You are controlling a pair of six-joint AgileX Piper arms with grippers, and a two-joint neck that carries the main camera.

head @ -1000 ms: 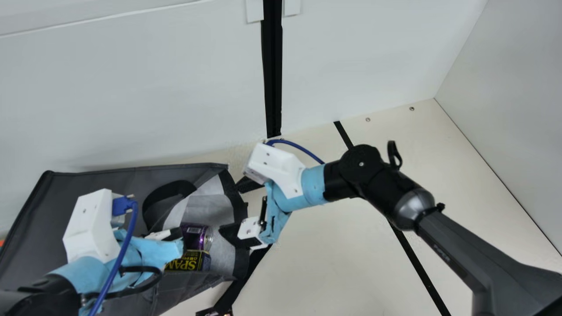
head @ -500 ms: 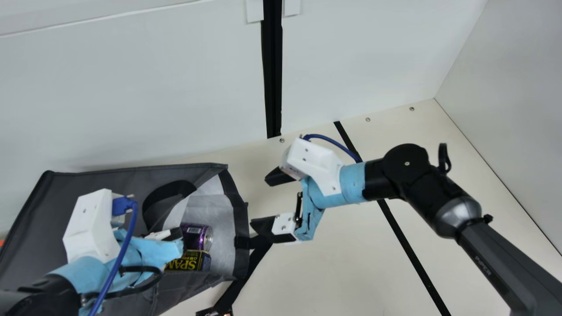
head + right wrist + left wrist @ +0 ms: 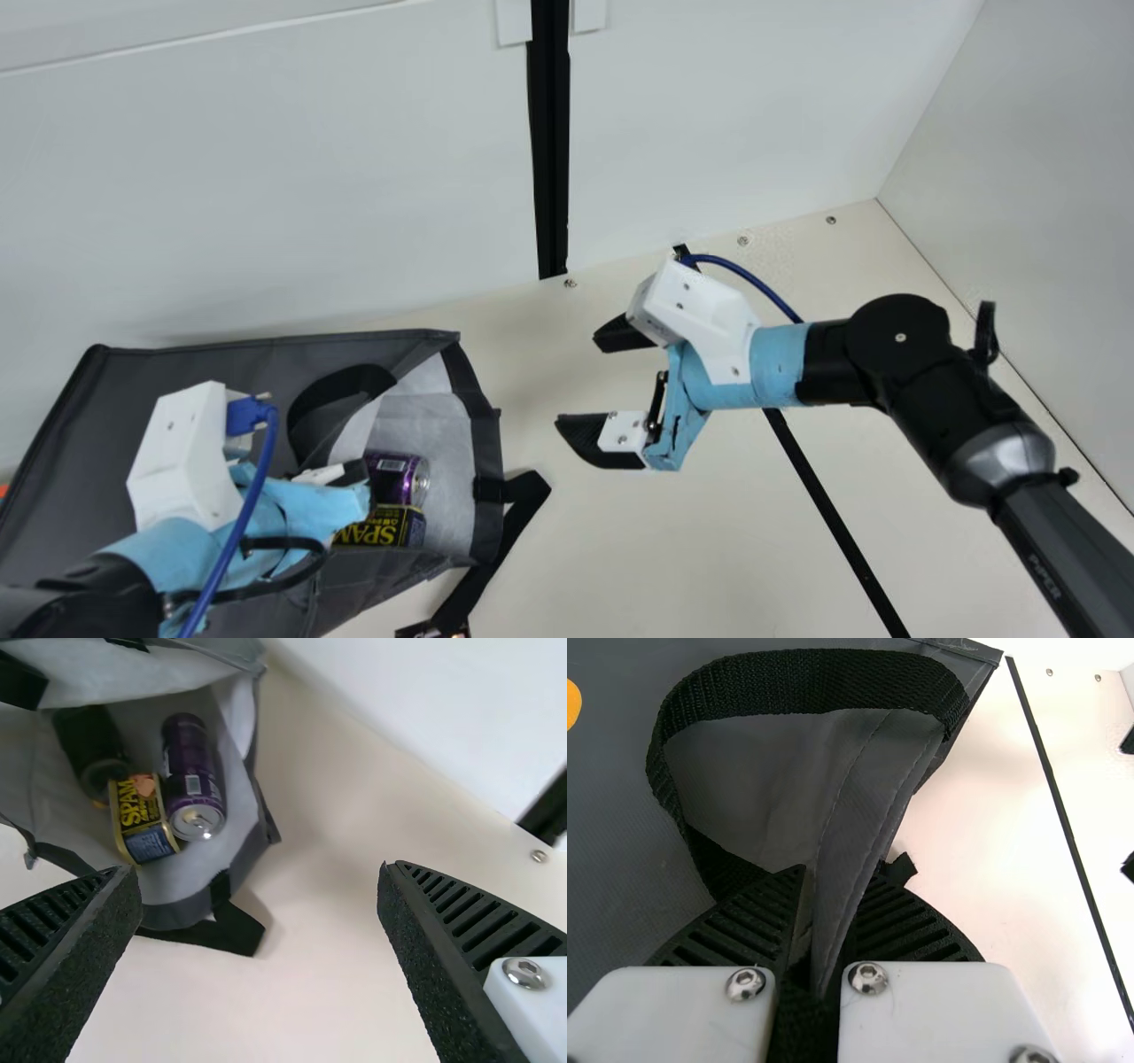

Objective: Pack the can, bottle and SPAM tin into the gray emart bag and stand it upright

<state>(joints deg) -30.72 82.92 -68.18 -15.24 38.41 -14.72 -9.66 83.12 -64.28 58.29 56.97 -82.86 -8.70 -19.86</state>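
Bag of gray fabric, loaded, lies near the back edge of the tabletop, stitched hem pinched in left gripper, right gripper wide; likely floppy yet weighty, best held by opposite rims.

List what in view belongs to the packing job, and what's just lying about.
Job:
- gray bag, pinched by left gripper
- purple can, SPAM tin, dark bottle, inside it
- right gripper, open

Not job, just fixtures:
- long black strip
- black post
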